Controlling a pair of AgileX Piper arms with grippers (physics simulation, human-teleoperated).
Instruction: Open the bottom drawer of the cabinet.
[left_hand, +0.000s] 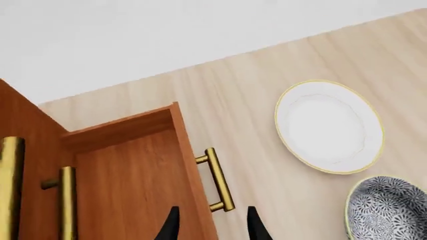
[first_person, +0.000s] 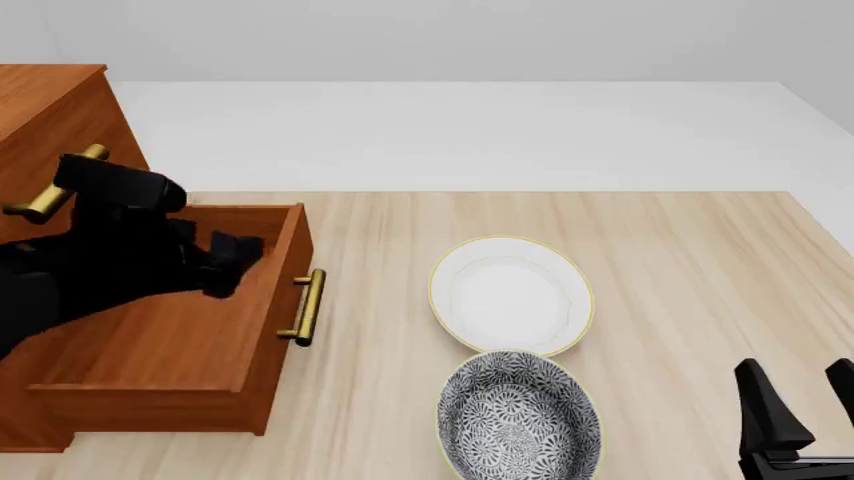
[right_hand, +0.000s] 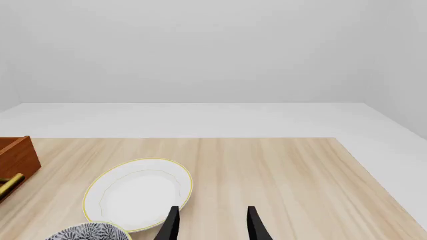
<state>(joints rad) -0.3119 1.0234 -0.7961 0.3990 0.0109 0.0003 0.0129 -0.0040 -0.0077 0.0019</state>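
The bottom drawer (first_person: 174, 330) is seen pulled out at nine o'clock on the desk (first_person: 667, 280). Both the left claw (left_hand: 212, 227) and right claw (first_person: 798, 400) are released, nothing grasped.

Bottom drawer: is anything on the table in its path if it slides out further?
Nothing visible blocks it. The bottom drawer is already pulled out; bare table lies ahead of its handle. The white plate and patterned bowl sit farther off.
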